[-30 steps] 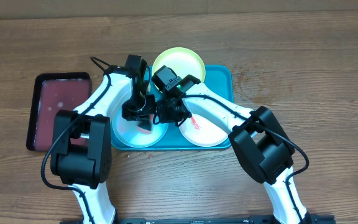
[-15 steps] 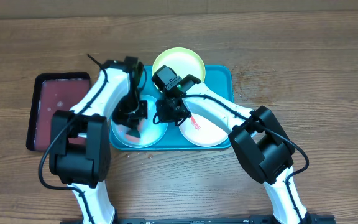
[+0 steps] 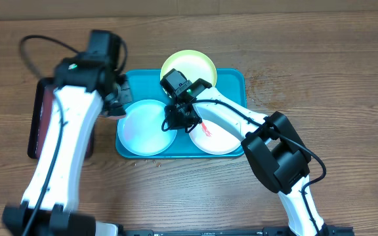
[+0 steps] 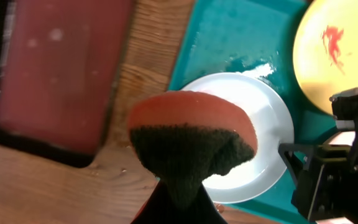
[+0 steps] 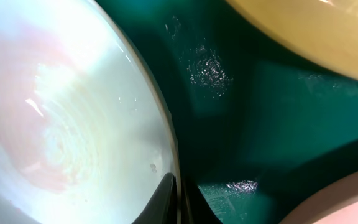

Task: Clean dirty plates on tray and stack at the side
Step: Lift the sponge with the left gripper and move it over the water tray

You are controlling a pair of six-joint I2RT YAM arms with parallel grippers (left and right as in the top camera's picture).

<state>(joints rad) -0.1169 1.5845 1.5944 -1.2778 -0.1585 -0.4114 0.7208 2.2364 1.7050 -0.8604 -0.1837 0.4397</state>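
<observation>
Left jaws: squeezing the sponge point(image 4: 191, 134), just lifted off the light blue plate point(image 3: 143, 131).
Right jaws: pinching that plate's rim.
Meaning: plate looks wiped.

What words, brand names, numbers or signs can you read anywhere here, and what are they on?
None can be read. The large teal-blue plastic tray, light blue round plastic plate, yellow-green plate, white plate, dark red black-rimmed tray, orange-and-dark sponge, left arm and right arm show no lettering.
</observation>
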